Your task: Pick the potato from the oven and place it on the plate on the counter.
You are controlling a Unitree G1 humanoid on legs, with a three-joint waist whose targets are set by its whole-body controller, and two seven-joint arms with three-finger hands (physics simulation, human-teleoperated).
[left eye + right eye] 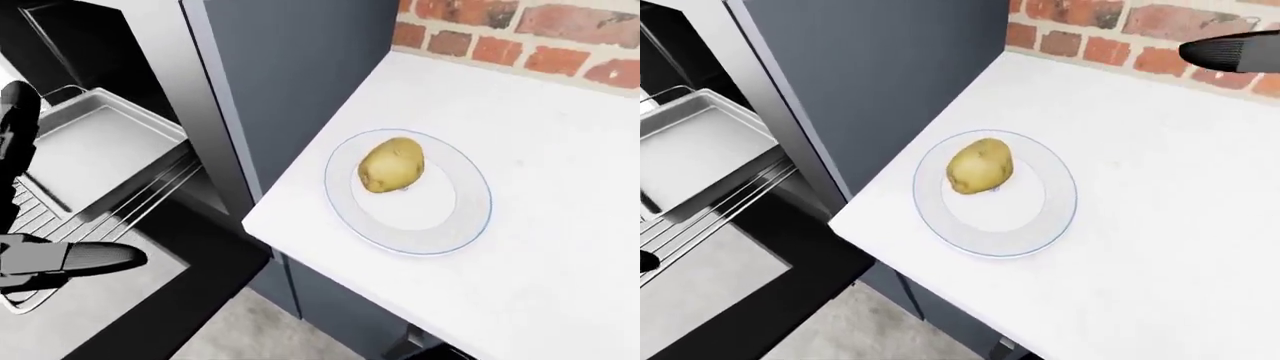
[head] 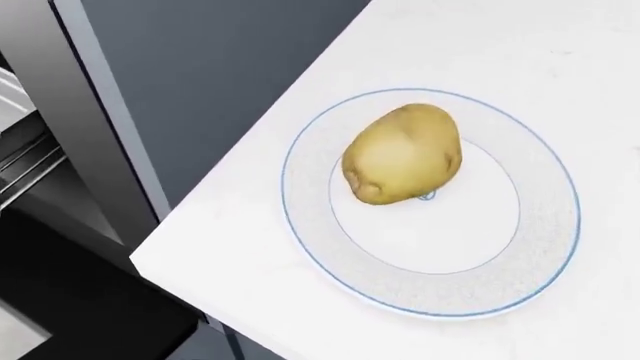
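A yellow-brown potato (image 2: 403, 154) lies on its side on the white, blue-rimmed plate (image 2: 430, 300), left of the plate's centre, with nothing touching it. The plate sits near the left corner of the white counter (image 1: 540, 112). Of my right hand only one black finger (image 1: 1230, 51) shows, stretched out at the top right of the right-eye view, far from the plate and holding nothing. My left hand (image 1: 70, 195) is at the left edge of the left-eye view, over the oven, its fingers (image 1: 100, 259) spread and empty.
The oven stands open on the left with a metal tray (image 1: 90, 142) on a pulled-out wire rack (image 1: 150, 199). A dark grey cabinet side (image 1: 290, 67) separates the oven from the counter. A red brick wall (image 1: 520, 30) runs along the counter's top edge.
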